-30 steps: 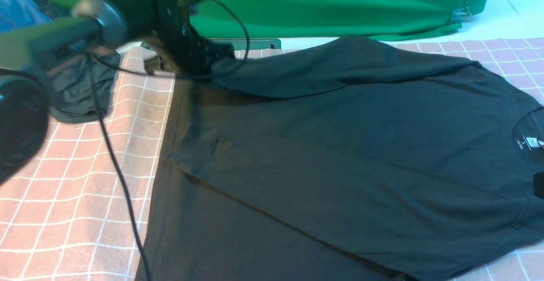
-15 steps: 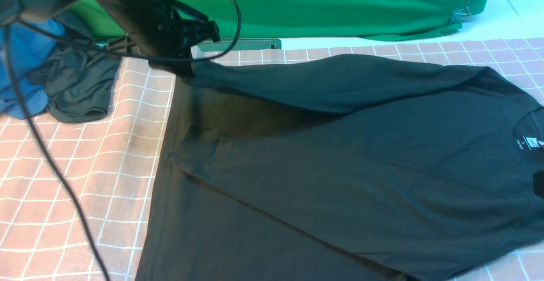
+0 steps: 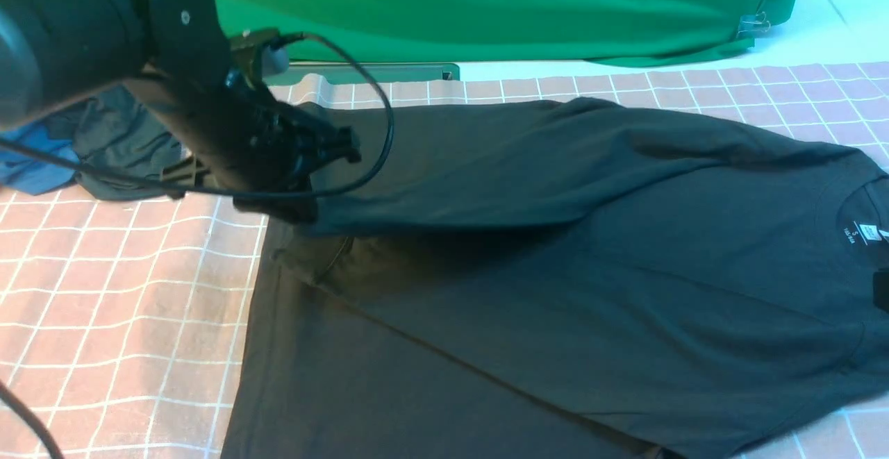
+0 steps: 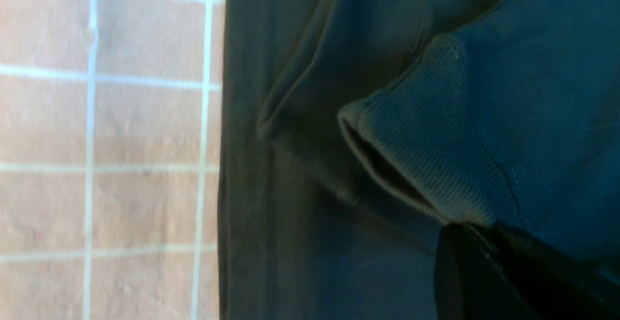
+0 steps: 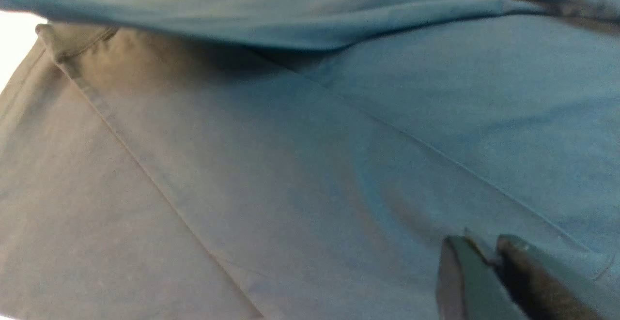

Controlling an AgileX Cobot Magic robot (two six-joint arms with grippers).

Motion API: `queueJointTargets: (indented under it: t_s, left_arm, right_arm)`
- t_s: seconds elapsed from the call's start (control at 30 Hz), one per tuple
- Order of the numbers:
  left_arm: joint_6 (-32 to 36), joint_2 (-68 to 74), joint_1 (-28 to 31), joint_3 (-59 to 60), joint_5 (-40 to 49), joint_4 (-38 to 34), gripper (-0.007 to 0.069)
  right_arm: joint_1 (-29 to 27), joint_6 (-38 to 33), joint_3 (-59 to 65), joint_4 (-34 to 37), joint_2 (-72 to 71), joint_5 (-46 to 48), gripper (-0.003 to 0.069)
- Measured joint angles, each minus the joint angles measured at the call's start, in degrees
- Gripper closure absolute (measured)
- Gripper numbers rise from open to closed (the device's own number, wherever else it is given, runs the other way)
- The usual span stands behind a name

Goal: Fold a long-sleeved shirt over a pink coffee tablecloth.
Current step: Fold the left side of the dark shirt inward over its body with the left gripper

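The black long-sleeved shirt [image 3: 590, 292] lies spread on the pink coffee tablecloth [image 3: 118, 292], with its collar and white neck label [image 3: 865, 231] at the right. My left gripper [image 3: 305, 205] is shut on the ribbed cuff [image 4: 426, 131] of the far sleeve [image 3: 500, 167]. It holds that sleeve stretched just above the shirt's body, near the hem end. In the left wrist view the left gripper [image 4: 477, 230] pinches the cuff's edge. My right gripper [image 5: 484, 247] hovers over flat shirt fabric [image 5: 310, 165] near the collar end, its jaws a narrow gap apart with nothing between them.
A green cloth [image 3: 486, 7] hangs along the back. A dark grey garment [image 3: 125, 146] and a blue garment [image 3: 31, 176] lie bunched at the far left. The left arm's black cable [image 3: 380, 146] loops over the sleeve.
My left gripper has come up and nearer with the cuff, swinging the far sleeve from the back edge onto the shirt's body. The rest of the shirt has stayed still.
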Motion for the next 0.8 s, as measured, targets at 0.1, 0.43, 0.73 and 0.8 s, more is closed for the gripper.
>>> queueJointTargets:
  t_s: [0.1,0.43,0.73,0.8]
  left_arm:
    - [-0.46,-0.07,-0.12,1.29,0.94,-0.30,0.0594]
    - [-0.66,-0.12,-1.31,5.07,2.07,-0.76,0.0594]
    - [-0.66,0.05,-1.36,7.25,1.38,-1.04,0.0510]
    - [-0.49,0.05,-1.36,7.25,1.69,-0.97,0.0440]
  right_arm:
    - [0.00,0.00,0.00,0.00,0.00,0.00,0.0536]
    - [0.00,-0.02,0.00,0.00,0.00,-0.04,0.0525]
    - [0.00,-0.02,0.00,0.00,0.00,-0.33,0.0516]
    - [0.00,-0.02,0.00,-0.25,0.00,-0.60,0.0515]
